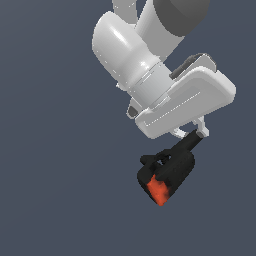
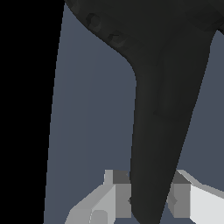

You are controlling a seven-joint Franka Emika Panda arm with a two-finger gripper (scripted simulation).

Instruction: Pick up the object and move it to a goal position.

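The scene is seen closely from above in the exterior view, while the gripper (image 2: 148, 199) and the black object (image 2: 170, 87) are viewed from very near along the fingers in the wrist view, both being shared.

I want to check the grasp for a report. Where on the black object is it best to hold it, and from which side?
Best on the narrow stem of the black object, as the gripper does now, coming from the end opposite the red-orange patch. In the wrist view the stem tapers thin enough to sit between both fingers, while the bulky looped body would likely be too wide.
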